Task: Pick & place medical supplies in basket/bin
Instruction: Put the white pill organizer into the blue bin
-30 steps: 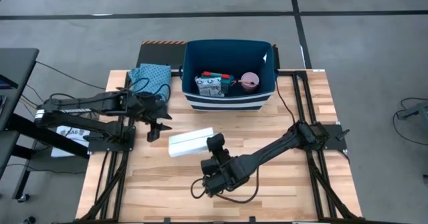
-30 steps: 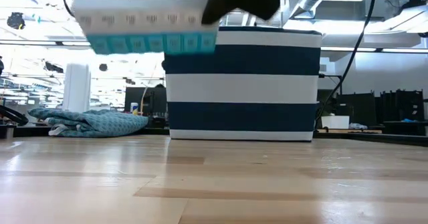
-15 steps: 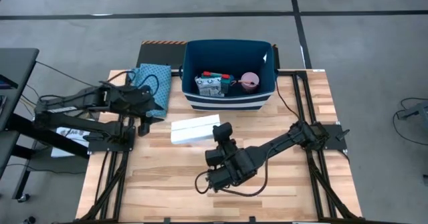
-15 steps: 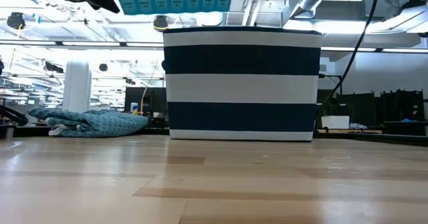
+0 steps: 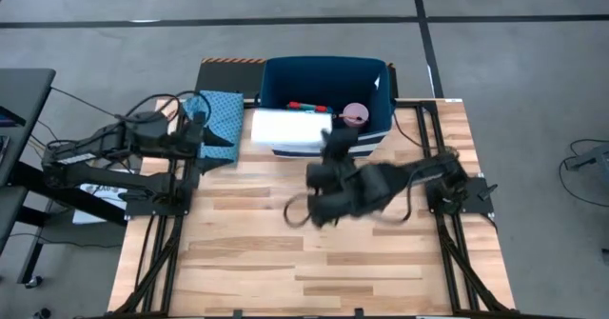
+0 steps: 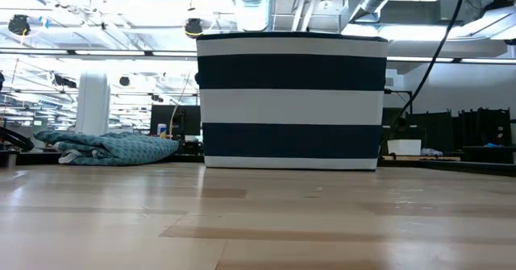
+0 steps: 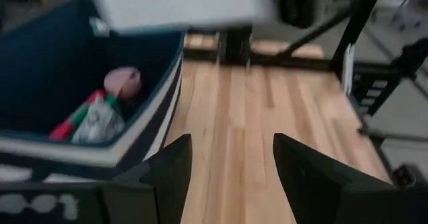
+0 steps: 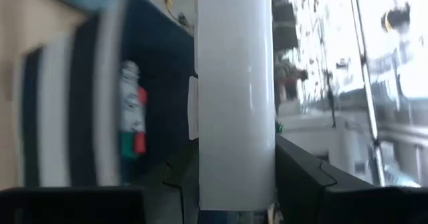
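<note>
While the right gripper (image 5: 325, 140) clamps the tray (image 5: 289, 129) over the bin (image 5: 324, 71) at upper centre, the left gripper (image 7: 231, 158) stands open at left.

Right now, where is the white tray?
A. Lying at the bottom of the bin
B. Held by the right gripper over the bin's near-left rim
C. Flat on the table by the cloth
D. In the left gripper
B: the high view shows the tray over the bin's near-left rim, and the right gripper is clamped on it.
</note>
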Controlling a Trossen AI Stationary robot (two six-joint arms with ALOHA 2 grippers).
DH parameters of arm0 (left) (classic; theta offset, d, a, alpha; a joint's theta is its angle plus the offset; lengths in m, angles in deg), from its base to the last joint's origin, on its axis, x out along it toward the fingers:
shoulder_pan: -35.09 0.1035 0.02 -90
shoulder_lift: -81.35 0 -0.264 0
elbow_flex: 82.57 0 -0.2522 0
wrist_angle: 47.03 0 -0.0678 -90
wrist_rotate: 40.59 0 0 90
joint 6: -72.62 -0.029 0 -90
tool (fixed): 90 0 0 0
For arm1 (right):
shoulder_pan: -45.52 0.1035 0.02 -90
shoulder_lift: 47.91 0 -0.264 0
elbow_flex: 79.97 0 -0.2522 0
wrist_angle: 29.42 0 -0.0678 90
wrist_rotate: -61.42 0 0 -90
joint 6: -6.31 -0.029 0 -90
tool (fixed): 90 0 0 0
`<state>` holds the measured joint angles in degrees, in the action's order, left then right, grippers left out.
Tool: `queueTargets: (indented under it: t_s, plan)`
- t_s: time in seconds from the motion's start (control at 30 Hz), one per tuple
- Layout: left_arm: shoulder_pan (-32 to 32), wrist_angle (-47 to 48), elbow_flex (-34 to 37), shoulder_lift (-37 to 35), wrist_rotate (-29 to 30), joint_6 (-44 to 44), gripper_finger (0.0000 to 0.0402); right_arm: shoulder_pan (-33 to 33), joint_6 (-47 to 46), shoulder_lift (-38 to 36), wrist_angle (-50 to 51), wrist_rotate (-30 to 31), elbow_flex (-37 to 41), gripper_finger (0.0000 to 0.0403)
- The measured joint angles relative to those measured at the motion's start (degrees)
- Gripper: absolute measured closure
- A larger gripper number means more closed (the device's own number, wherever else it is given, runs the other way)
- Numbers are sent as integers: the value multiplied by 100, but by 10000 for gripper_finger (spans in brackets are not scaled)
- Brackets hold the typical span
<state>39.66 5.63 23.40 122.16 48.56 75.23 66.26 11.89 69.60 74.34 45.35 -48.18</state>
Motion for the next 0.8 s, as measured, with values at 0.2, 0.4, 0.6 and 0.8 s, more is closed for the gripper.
queueTargets:
  t_s: [0.2,0.4,0.6,0.8]
  plan:
    - [2,-1040,0,55,-34,-144,203,-781,220,-684,2,-170,4,265]
    - [0,-1549,0,215,-86,-300,203,-2089,1279,-1303,-19,-1763,4,265]
    - [2,-1848,2,519,-77,-485,203,-3688,2316,-1520,-340,-4735,4,265]
    - [16,-2266,2,875,-34,-523,203,-5030,2901,-1332,-650,-7093,3,263]
